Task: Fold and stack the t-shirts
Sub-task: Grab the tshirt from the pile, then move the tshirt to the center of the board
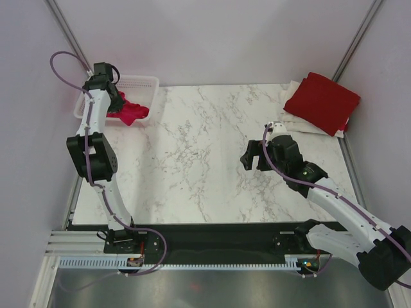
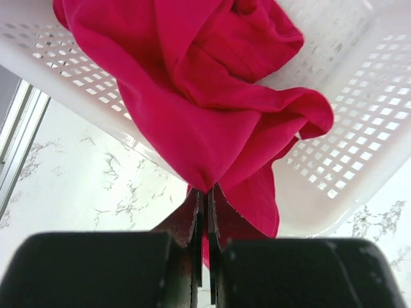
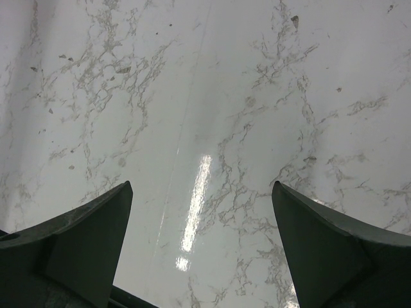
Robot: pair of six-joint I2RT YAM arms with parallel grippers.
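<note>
A bright crimson t-shirt (image 1: 131, 112) hangs crumpled over the front wall of the white mesh basket (image 1: 142, 82) at the table's far left. My left gripper (image 1: 119, 101) is shut on a fold of it; in the left wrist view the cloth (image 2: 205, 109) rises from between the shut fingertips (image 2: 205, 196). A darker red folded t-shirt (image 1: 322, 101) lies on folded white/cream t-shirts (image 1: 302, 123) at the far right. My right gripper (image 1: 253, 157) is open and empty above bare marble (image 3: 212, 115), right of the table's middle.
The basket's mesh wall (image 2: 359, 154) stands right behind the held cloth. The marble table top (image 1: 205, 154) lies between the basket and the stack. Grey walls and metal posts (image 1: 67, 32) close in the back corners.
</note>
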